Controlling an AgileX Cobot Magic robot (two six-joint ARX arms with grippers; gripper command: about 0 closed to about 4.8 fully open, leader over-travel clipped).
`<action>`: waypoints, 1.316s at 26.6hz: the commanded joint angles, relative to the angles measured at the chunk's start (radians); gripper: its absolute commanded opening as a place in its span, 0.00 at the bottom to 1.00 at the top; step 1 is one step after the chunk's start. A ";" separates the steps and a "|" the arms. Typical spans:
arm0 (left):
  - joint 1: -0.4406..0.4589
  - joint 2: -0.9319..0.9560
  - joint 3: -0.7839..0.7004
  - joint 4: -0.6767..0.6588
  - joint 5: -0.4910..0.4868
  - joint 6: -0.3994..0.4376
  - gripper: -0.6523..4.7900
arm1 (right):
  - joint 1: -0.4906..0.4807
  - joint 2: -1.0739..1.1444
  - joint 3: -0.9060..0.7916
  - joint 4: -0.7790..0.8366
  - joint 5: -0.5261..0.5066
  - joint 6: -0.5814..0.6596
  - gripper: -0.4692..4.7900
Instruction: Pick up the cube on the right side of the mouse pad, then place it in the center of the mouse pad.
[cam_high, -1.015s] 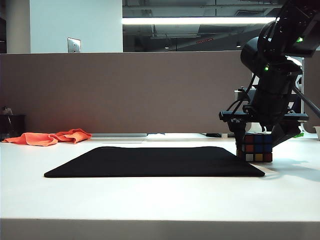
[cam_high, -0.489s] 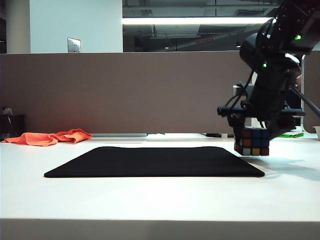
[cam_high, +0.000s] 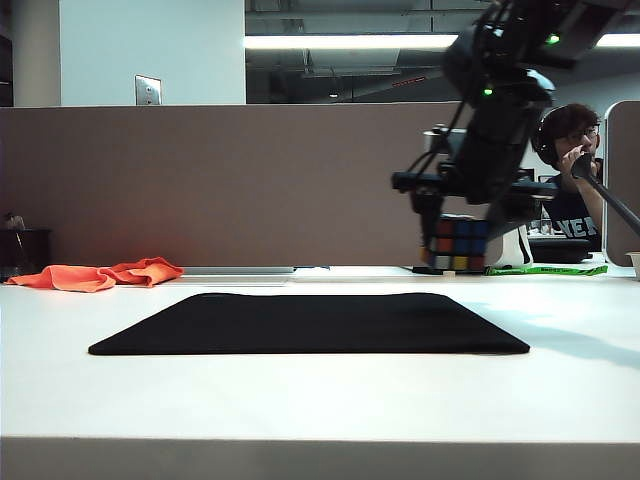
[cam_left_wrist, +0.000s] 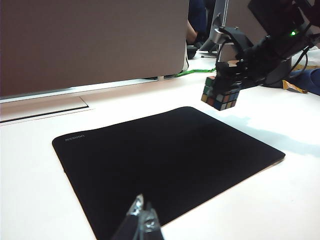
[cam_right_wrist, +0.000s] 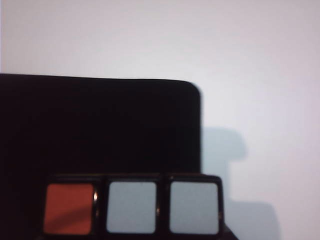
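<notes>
While one orange cloth (cam_high: 100, 274) lies at the far left of the table (cam_high: 320, 390), one mouse pad (cam_high: 310, 322) lies in the middle. The left gripper (cam_left_wrist: 141, 222) is held level, clear of the pad, fingertips together, holding nothing. At the right, the right gripper (cam_high: 458, 222) clamps one cube (cam_high: 458, 245) in the air above the pad's far right corner.

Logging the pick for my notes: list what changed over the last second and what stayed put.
The right gripper, shut on the cube, lifted it off the table beside the mouse pad's right edge and carried it up and left, over the pad's right end. The pad, orange cloth and left gripper stayed put.
</notes>
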 joint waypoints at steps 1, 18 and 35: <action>-0.002 0.001 0.003 0.007 0.000 -0.003 0.11 | 0.044 -0.006 0.008 0.051 0.002 0.005 0.68; -0.002 0.001 0.003 0.007 0.001 -0.003 0.11 | 0.290 0.051 0.008 0.200 0.056 0.174 0.68; -0.002 0.001 0.003 0.008 0.002 -0.004 0.11 | 0.347 0.097 0.008 0.214 0.170 0.293 0.69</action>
